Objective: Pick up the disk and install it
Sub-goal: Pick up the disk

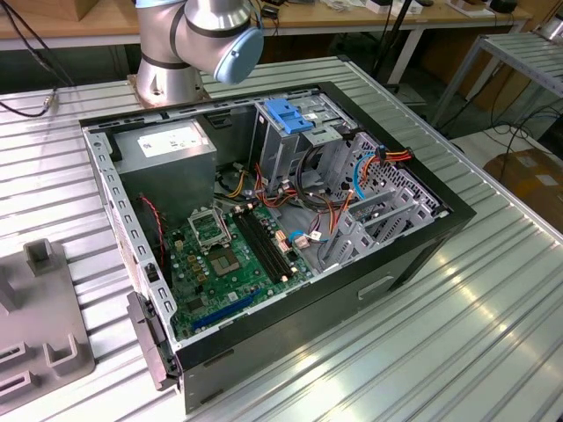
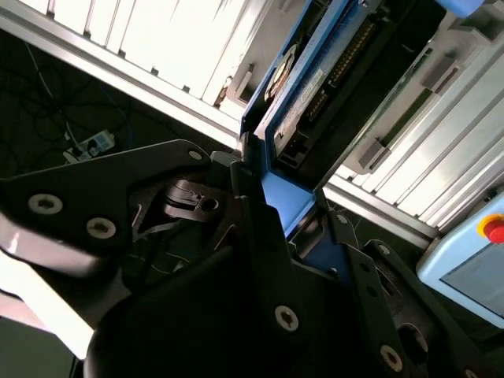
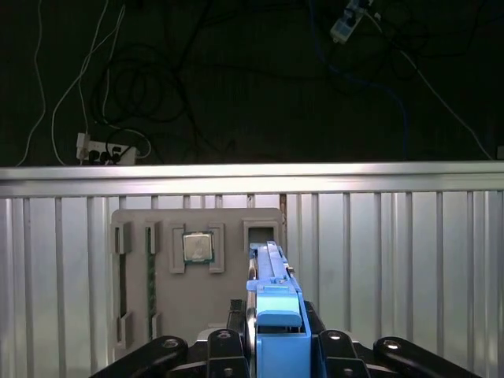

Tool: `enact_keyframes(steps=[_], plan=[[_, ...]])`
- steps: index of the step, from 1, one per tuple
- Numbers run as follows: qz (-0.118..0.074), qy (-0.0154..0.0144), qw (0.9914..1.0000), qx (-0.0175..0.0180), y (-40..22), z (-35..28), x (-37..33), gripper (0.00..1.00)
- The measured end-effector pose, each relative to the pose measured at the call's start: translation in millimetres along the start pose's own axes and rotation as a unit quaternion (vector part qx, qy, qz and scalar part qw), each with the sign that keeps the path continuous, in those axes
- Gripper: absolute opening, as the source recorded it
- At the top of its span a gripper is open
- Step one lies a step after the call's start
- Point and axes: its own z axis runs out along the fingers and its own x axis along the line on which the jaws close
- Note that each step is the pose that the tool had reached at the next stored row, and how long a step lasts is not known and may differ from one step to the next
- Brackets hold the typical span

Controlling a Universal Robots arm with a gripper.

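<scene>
In both wrist views my gripper (image 3: 272, 327) (image 2: 287, 201) is shut on the disk. The first wrist view shows the disk (image 3: 272, 303) edge-on, its bright blue carrier rail standing upright between the black fingers (image 3: 228, 315), above a grey fixture tray. In the second wrist view the disk (image 2: 303, 94) shows its dark underside, a white label and blue rail, raised over the ribbed metal table (image 2: 173, 47). The open computer case (image 1: 413, 255) lies on the table in the exterior view, with the arm's base (image 1: 171, 61) behind it.
A grey fixture tray (image 3: 197, 315) (image 1: 44, 325) carries a square chip (image 3: 198, 246). Inside the case are a tall metal cage topped by a blue bracket (image 1: 290, 114), a grey power-supply box (image 1: 167, 149), the motherboard (image 1: 237, 255) and loose cables. A pendant with a red button (image 2: 492, 228) lies nearby.
</scene>
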Motion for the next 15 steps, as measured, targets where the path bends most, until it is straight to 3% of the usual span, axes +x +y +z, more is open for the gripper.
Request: enact_keyframes(steps=[8,15], plan=[[0.000,0.0000,1.00000,0.0000,-0.1,-8.9,0.0,0.37],[0.000,0.0000,1.00000,0.0000,-0.1,-25.6,0.1,0.37]])
